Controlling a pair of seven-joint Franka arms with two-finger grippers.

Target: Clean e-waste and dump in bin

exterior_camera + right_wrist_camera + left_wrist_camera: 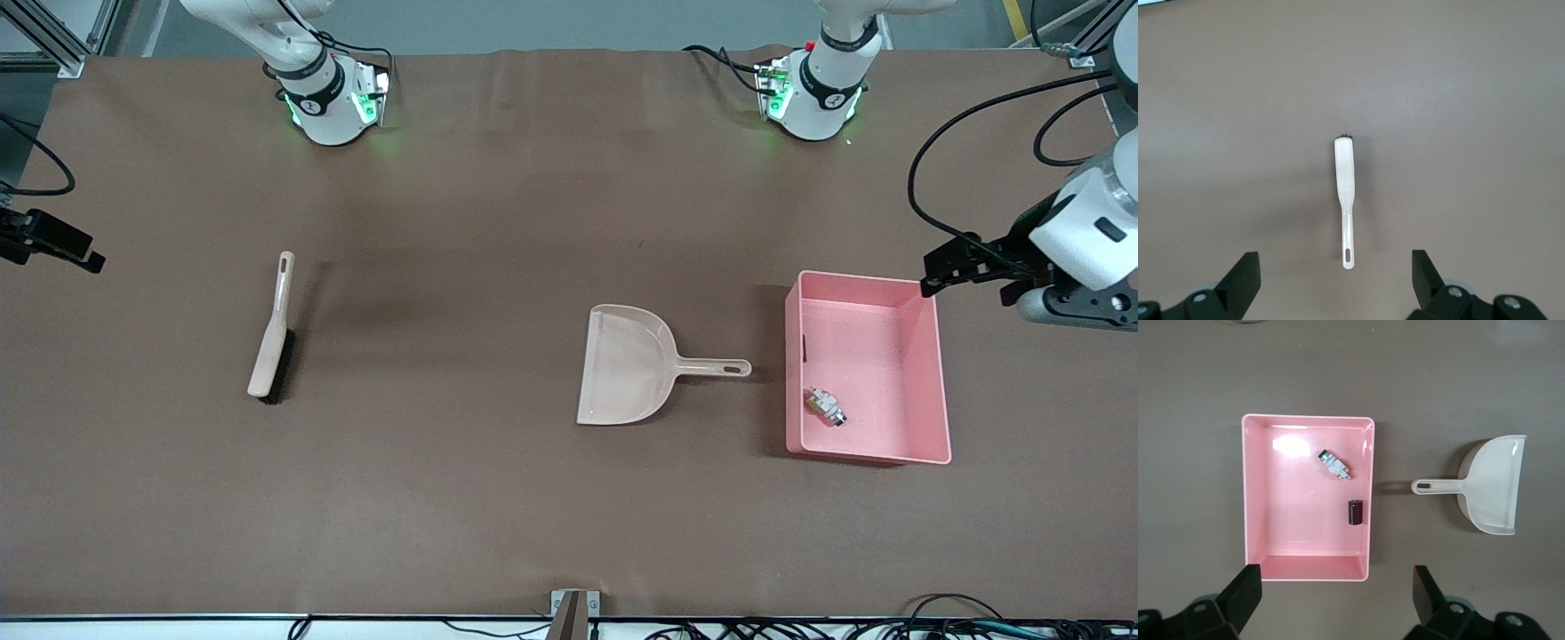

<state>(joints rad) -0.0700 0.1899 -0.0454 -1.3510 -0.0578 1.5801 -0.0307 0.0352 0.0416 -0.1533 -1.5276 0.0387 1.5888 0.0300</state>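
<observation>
The right gripper [53,244] is cut off at the front view's edge. In that view the bin [925,373] wall mostly hides the dark block [1355,512].

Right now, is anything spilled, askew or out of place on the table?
Nothing stands out. Both e-waste parts, the white-grey one and the dark block, lie inside the bin. The dustpan lies flat beside it, the brush toward the right arm's end. The left gripper and right gripper are open, holding nothing.
</observation>
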